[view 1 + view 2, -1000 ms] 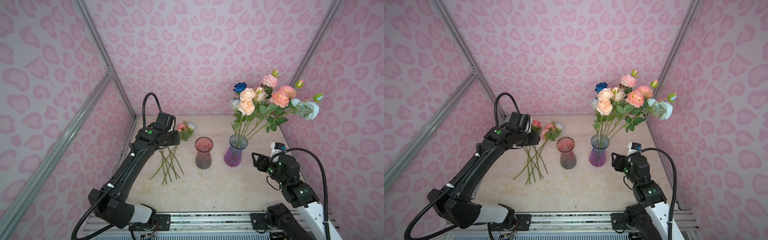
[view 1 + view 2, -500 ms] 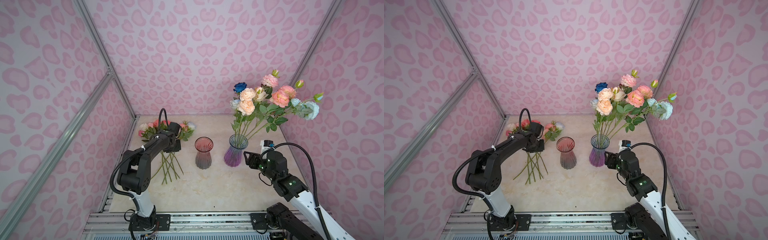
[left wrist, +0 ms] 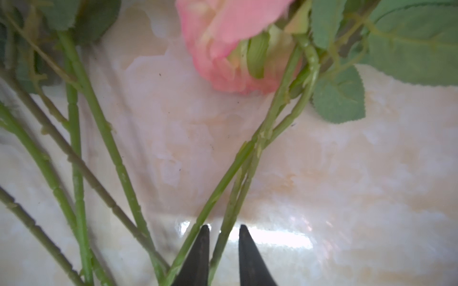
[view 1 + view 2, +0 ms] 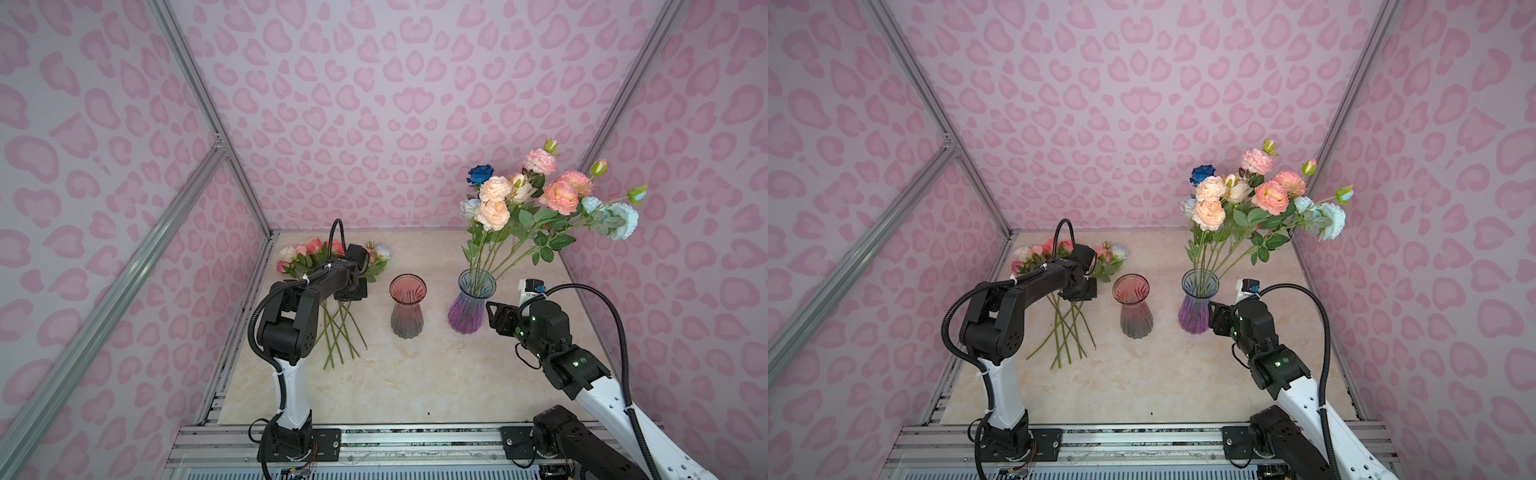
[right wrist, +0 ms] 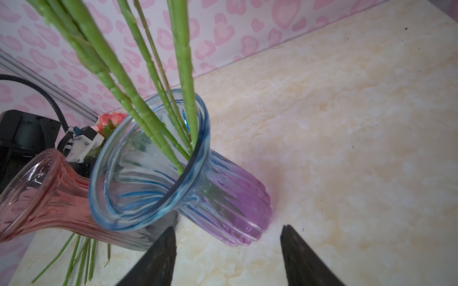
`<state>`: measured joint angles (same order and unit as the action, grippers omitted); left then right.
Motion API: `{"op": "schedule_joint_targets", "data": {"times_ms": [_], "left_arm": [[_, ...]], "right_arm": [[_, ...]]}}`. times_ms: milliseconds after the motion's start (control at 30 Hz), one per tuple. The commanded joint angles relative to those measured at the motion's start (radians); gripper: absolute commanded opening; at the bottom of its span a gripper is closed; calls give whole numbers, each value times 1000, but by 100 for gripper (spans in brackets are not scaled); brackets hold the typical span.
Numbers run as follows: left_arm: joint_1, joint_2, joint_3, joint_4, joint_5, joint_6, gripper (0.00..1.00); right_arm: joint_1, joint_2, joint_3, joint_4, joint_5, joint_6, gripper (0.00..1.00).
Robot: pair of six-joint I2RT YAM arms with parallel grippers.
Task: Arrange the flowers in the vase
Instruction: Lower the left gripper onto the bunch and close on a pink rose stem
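Several flowers (image 4: pixel 337 332) lie on the table at the left, blooms (image 4: pixel 314 246) toward the back wall. My left gripper (image 4: pixel 351 292) is down on their stems. In the left wrist view its fingers (image 3: pixel 203 247) stand narrowly apart around one green stem (image 3: pixel 224 237), which rests against one finger and leaves a gap to the other; a pink bloom (image 3: pixel 223 37) lies ahead. A blue-and-purple vase (image 4: pixel 468 316) holds a bunch of flowers (image 4: pixel 493 214). My right gripper (image 4: pixel 491 315) is open beside that vase's purple base (image 5: pixel 238 213), touching nothing. A red-and-grey vase (image 4: pixel 407 311) stands empty.
Pink patterned walls close in the table (image 4: pixel 415 374) on three sides, with metal posts (image 4: pixel 232 166) in the corners. The tall bunch leans right toward the wall. The two vases stand close together mid-table, between the arms.
My left arm has dropped from high above onto the lying stems and its jaws have narrowed around one stem. My right gripper has moved left, up to the purple vase.
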<state>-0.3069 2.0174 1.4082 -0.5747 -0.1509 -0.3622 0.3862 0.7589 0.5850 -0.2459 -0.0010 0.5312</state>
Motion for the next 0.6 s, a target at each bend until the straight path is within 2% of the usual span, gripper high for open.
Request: {"op": "schedule_joint_targets", "data": {"times_ms": [0,100,267,367,567], "left_arm": [[1,7,-17,36,28,7,16],[1,7,-28,45,27,9,11],[1,1,-30,43,41,16,9],[0,-19,-37,46,54,9,4],[-23,-148,-43,47,117,7,4]], "right_arm": [[0,11,-7,35,0,3,67],[0,9,-7,35,-4,6,67],[1,-3,1,20,-4,5,67],[1,-12,5,15,-4,5,67],[6,-26,14,2,-7,5,67]]}}
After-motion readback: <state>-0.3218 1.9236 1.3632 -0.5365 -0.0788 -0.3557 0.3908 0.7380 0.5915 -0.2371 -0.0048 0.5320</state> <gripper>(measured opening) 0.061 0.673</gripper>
